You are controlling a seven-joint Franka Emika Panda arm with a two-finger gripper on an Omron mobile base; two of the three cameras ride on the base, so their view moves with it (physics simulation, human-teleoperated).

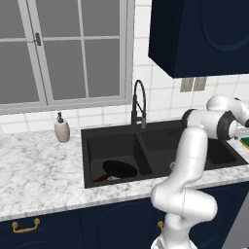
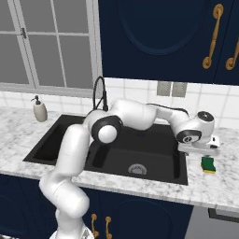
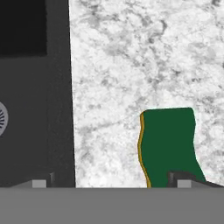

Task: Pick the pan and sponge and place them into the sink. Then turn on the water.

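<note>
From the left base view, I'm seeing the pan (image 1: 119,168) already lying in the left basin of the sink (image 1: 92,138), its handle pointing toward the front-left corner. My arm is reaching right across the sink, and at the far right edge of the frame I'm just catching a scrap of the sponge (image 1: 244,142) on the counter (image 1: 39,165) beyond the sink's right rim. No water is running from the faucet (image 1: 139,104).

In the right base view, I'm holding the gripper (image 2: 205,152) above the counter just past the sink's right rim. The sponge (image 2: 208,165) is lying right below it, green face up, yellow showing along its edge, clear of the rim and not yet touched. The relation I'm working from is simple: the sponge is straight under the hand, so the move I judge comes next is a descent.

In the hand view, I'm looking straight down. The sponge (image 3: 168,146) is sitting low and right of centre, its long axis running up the frame. One finger tip (image 3: 183,178) is overlapping the sponge's near end; the other tip stands well off to the left by the sink wall (image 3: 59,109). So the jaws are spread wide with nothing between them, and the sponge is offset toward the right finger. I'm judging a small shift that way is needed before closing.
</note>
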